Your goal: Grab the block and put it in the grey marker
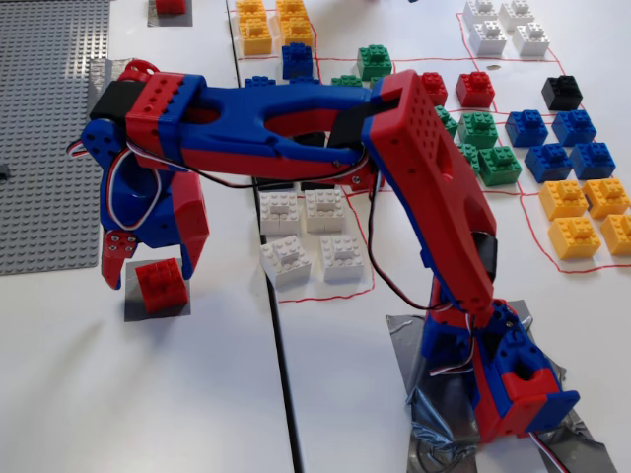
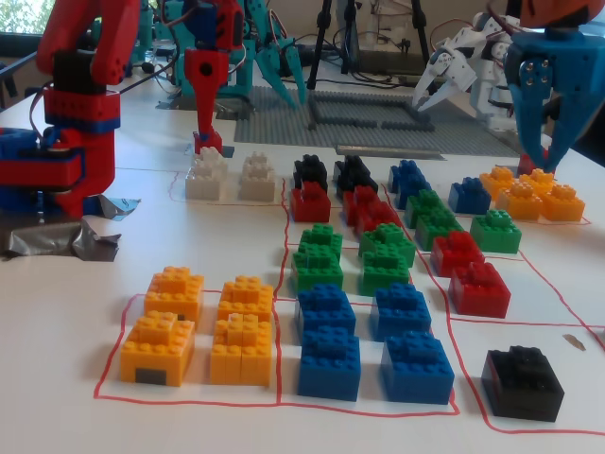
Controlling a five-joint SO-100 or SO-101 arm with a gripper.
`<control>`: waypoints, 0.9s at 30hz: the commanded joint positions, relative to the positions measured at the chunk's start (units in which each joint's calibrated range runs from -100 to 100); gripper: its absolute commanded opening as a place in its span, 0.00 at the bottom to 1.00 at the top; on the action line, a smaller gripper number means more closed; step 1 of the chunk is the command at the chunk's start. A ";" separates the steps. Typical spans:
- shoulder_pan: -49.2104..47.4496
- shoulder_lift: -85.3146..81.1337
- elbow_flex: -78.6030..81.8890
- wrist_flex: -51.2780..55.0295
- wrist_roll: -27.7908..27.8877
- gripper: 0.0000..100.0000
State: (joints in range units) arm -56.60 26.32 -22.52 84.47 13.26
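In a fixed view, the red block (image 1: 161, 285) sits studs up on the dark-grey square marker (image 1: 148, 308), at the left of the white table. My gripper (image 1: 149, 276) hangs straight down over it. The jaws stand apart, with one red finger (image 1: 115, 258) left of the block and the other (image 1: 190, 232) right of it. I see no squeeze on the block. In the low fixed view the gripper (image 2: 205, 128) points down at the far left, behind the white bricks. The block (image 2: 209, 144) shows there as a small red shape at the fingertip.
The large studded grey baseplate (image 1: 49, 128) lies just left of the gripper. White bricks (image 1: 306, 232) sit to its right, inside a red outline. Sorted coloured bricks (image 1: 552, 148) fill the right side. Another red brick (image 1: 170, 5) sits at the top edge. Wrinkled silver tape (image 1: 434, 409) holds the arm's base.
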 commanded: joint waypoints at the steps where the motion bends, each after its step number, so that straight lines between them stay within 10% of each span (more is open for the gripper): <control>1: -0.71 -2.07 -5.54 0.77 -0.63 0.27; 15: 0.18 -3.22 -10.54 3.53 -0.63 0.00; 27: 4.30 -9.08 -10.54 5.07 -1.32 0.00</control>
State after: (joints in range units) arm -52.58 25.66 -28.97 88.92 12.38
